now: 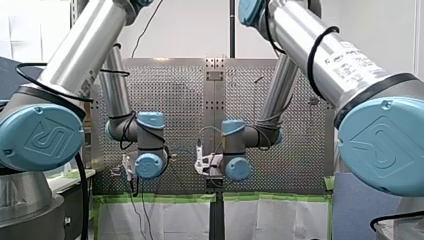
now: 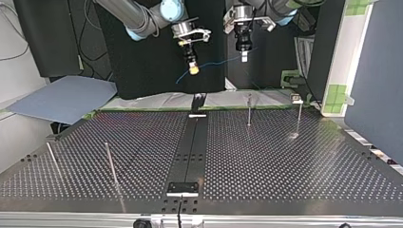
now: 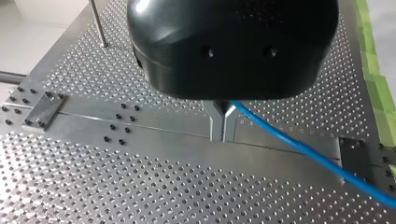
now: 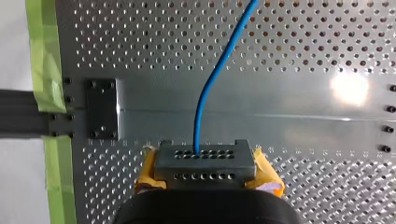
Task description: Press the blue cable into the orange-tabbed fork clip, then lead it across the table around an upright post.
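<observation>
The blue cable (image 2: 216, 61) hangs in the air between my two grippers, high above the far edge of the perforated table (image 2: 285, 161). My left gripper (image 2: 244, 57), black with metal fingers, is at the top view's right. In the left wrist view it (image 3: 223, 122) is shut on the cable (image 3: 299, 142), which trails off to one side. My right gripper (image 2: 193, 70), with yellow pads, is shut on the cable too. In the right wrist view the cable (image 4: 219, 70) runs straight ahead from between its pads (image 4: 205, 156). A loose end droops past it.
Thin upright posts stand on the table: two at the top view's far right (image 2: 249, 111) (image 2: 299, 118), two at its near left (image 2: 110, 164) (image 2: 53, 161). A dark rail (image 2: 195, 142) runs down the table's middle. Green tape (image 4: 44, 56) lines the far edge.
</observation>
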Available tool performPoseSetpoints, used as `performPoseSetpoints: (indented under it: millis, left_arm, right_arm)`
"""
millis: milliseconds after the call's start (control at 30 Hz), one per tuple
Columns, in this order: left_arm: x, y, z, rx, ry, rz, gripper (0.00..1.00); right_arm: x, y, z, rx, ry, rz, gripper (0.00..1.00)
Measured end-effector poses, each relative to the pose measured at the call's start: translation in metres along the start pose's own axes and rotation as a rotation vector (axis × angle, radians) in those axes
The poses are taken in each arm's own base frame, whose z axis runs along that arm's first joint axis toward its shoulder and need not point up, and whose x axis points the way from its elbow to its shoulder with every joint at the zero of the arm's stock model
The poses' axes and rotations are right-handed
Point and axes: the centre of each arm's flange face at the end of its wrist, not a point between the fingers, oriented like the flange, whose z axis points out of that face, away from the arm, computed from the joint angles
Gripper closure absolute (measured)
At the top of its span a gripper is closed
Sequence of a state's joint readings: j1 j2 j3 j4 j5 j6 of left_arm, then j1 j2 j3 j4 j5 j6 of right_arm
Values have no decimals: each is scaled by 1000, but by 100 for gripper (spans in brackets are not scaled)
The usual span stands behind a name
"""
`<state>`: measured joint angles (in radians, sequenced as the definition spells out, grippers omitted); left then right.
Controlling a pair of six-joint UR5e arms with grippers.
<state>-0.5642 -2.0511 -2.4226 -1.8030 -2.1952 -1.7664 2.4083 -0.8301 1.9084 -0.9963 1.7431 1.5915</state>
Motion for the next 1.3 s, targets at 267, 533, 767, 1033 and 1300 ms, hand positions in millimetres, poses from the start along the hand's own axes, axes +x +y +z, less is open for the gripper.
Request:
performPoseSetpoints:
  millis: [267,533,767,1033,1300]
  left_arm:
    - [12,-12,26,31,-40,-92,100]
    - [22,-10,66,-8,-109,-194,100]
    - [41,7,74,-50,-115,-210,100]
    - [70,25,61,-93,-64,-185,100]
    - [91,19,72,-44,-75,-212,100]
  right_arm:
    - [-15,-3,25,10,36,6,100]
    - [-40,3,40,-3,11,3,100]
    - [-70,9,45,-14,-43,-6,100]
    - [-94,13,49,-21,-97,-17,100]
    - [-87,13,63,-12,-92,-34,100]
